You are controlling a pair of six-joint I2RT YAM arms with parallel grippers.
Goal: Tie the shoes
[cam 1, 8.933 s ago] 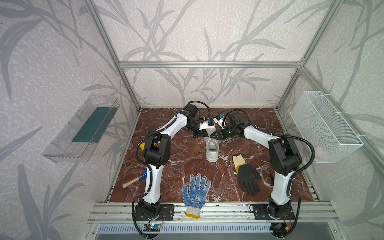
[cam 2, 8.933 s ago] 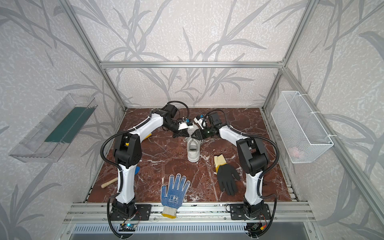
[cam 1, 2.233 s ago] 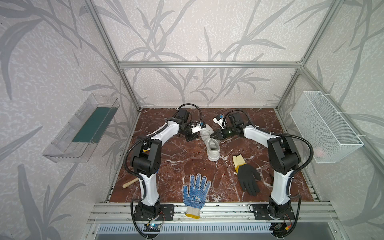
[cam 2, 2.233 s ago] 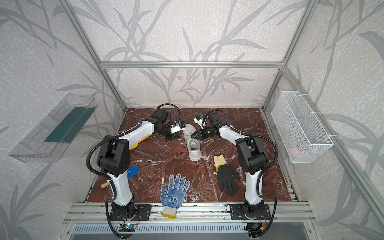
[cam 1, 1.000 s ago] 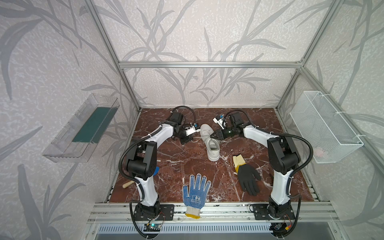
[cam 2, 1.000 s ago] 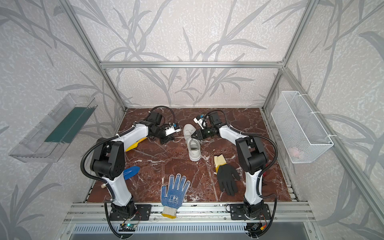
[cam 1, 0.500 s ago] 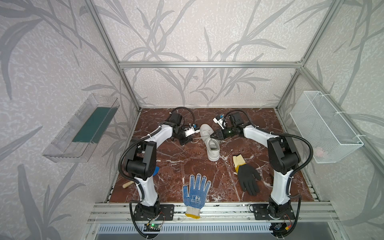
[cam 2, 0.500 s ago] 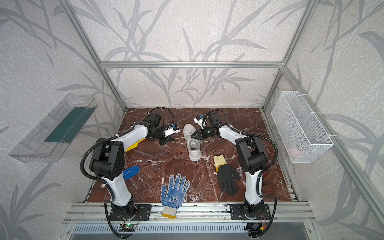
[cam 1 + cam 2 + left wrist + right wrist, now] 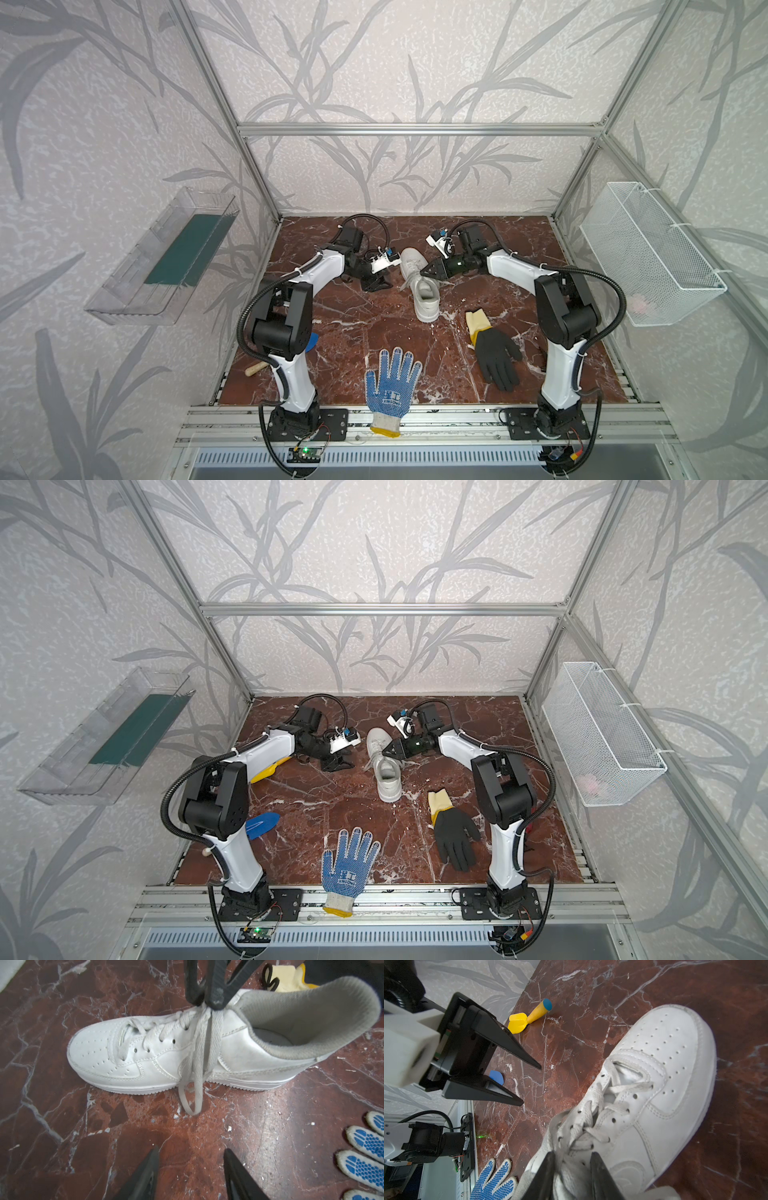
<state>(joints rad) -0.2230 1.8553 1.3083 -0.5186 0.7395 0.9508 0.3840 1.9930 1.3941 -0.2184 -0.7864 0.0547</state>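
Note:
The white shoe point(image 9: 423, 291) point(image 9: 385, 773) lies on the marble floor, toe toward the back wall. My right gripper point(image 9: 572, 1154) point(image 9: 424, 271) is shut on the shoe's laces point(image 9: 204, 1028) at the top eyelets. The left wrist view shows its fingers point(image 9: 216, 995) pinching them there. A slack lace loop point(image 9: 194, 1103) hangs down the shoe's side to the floor. My left gripper point(image 9: 191, 1149) point(image 9: 380, 284) point(image 9: 338, 764) stands open, left of the shoe and a short way off it. Nothing is between its fingers.
A blue-dotted white glove point(image 9: 392, 384) lies at the front middle. A black glove with a yellow cuff point(image 9: 494, 359) lies right of the shoe. A yellow toy shovel point(image 9: 270, 769) and a blue piece point(image 9: 262, 823) lie at the left. A wire basket point(image 9: 648, 253) hangs on the right wall.
My left gripper has opened and let go of the lace, which now hangs slack beside the shoe. The right gripper has kept its hold and place.

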